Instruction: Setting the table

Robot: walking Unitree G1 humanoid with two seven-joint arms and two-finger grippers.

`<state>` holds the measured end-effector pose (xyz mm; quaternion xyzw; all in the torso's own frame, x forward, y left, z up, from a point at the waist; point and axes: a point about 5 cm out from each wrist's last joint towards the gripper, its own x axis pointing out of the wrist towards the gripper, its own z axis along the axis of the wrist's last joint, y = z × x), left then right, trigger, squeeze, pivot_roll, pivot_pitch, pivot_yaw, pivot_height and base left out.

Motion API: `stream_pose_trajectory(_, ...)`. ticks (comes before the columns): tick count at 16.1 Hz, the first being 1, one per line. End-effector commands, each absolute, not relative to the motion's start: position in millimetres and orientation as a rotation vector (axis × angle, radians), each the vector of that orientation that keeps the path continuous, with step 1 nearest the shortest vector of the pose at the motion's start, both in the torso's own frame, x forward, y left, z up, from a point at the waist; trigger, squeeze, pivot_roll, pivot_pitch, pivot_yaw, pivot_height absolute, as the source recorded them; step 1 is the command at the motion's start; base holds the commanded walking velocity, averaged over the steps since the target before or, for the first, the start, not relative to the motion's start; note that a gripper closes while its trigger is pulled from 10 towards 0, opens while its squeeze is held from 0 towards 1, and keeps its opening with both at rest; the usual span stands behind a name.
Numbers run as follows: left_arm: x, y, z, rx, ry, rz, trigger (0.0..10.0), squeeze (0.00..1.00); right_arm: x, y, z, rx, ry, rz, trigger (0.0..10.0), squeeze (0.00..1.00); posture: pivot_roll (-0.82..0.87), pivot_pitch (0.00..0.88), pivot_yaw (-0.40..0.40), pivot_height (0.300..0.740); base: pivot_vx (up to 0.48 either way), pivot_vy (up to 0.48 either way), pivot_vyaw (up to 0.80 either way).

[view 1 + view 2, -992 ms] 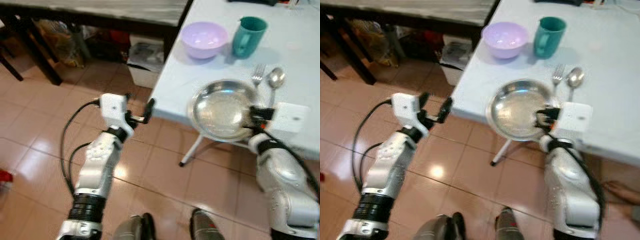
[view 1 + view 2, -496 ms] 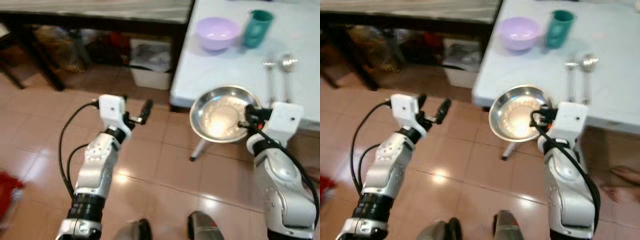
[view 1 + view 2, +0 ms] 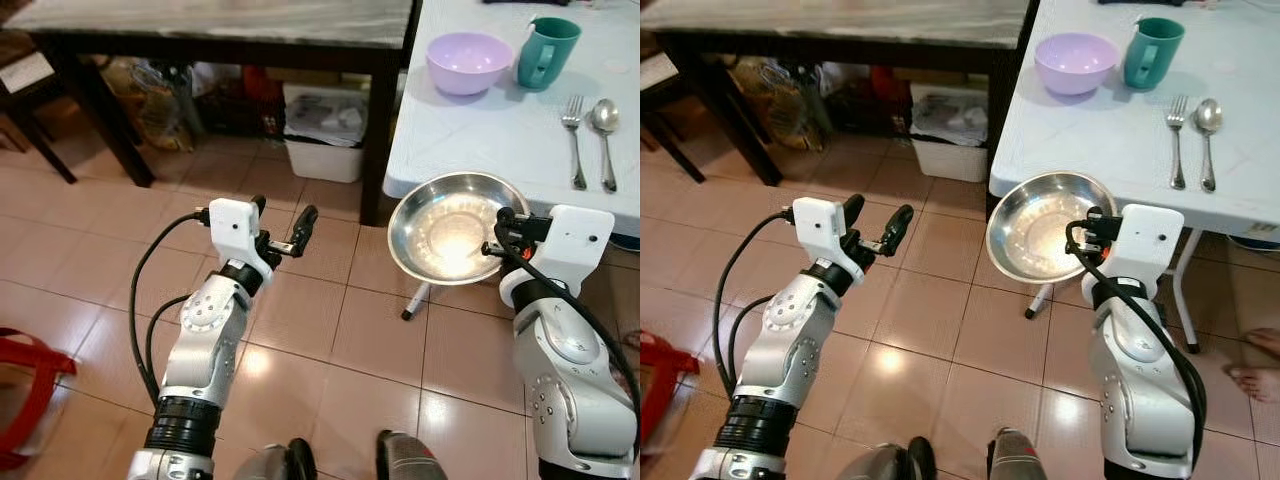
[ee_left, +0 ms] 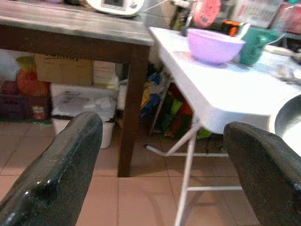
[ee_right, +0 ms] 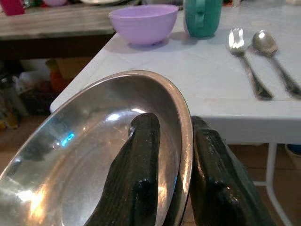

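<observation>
The steel plate (image 3: 445, 228) is a shallow, polished metal dish, held out over the tiled floor (image 3: 320, 330) just short of the white table (image 3: 480, 140), its far rim close to or slightly overlapping the table's near edge. The right gripper (image 5: 171, 160) has it pinched at the rim, one finger inside the dish and one outside, so the whole plate hangs out ahead of the fingers from a single point. It looks rigid and fairly light, but the glossy surface is probably slippery, and a rim hold like this lets the dish tip or swivel if it is bumped; a pinch well onto the rim, kept level, seems the safest hold.

Beyond the gripper on the tabletop, the fork (image 3: 573, 140) and spoon (image 3: 605, 130) lie side by side, with bare table between them and the near corner, which appears wide enough for the plate. Farther off stand the purple bowl (image 3: 470, 62) and the teal mug (image 3: 547, 52), well clear. The table edge is the main thing to clear: the plate must likely rise above it before moving forward.

The left gripper (image 3: 873, 228) hovers over the floor with its fingers spread wide and empty, near the dark wooden table (image 3: 220, 25), under which a white bin (image 3: 325, 140) sits.
</observation>
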<state>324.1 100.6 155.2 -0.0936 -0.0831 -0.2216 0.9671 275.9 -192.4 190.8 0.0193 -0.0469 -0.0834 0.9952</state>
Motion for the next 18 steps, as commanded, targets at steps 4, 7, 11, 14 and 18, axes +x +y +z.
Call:
stream_pose_trajectory(4, 322.2, 102.6, 158.6, -0.186, -0.189, -0.457, 10.0, 0.0, 272.8, -190.8, 197.2, 0.032, -0.133, -0.162, 10.0, 0.0, -0.34, 0.218, 0.091, 0.74, 0.438, 0.0, 0.0)
stream_pose_trajectory(7, 321.1, 100.6, 157.7, -0.19, -0.184, -0.463, 10.0, 0.0, 272.6, -191.2, 196.8, 0.029, -0.132, -0.162, 10.0, 0.0, -0.34, 0.218, 0.091, 0.74, 0.48, 0.0, 0.0)
stream_pose_trajectory(11, 320.5, 100.1, 157.7, -0.188, -0.183, -0.466, 10.0, 0.0, 272.1, -190.8, 196.6, 0.023, -0.133, -0.159, 10.0, 0.0, -0.35, 0.221, 0.088, 0.74, 0.48, 0.0, 0.0)
stream_pose_trajectory(14, 320.1, 100.0, 156.1, -0.191, -0.17, -0.46, 10.0, 0.0, 272.2, -190.3, 196.7, 0.018, -0.133, -0.154, 10.0, 0.0, -0.34, 0.221, 0.086, 0.74, 0.444, 0.0, 0.0)
stream_pose_trajectory(18, 321.4, 102.4, 150.0, -0.175, -0.13, -0.439, 10.0, 0.0, 272.9, -189.9, 197.0, 0.014, -0.136, -0.155, 10.0, 0.0, -0.34, 0.221, 0.086, 0.74, 0.171, 0.0, 0.0)
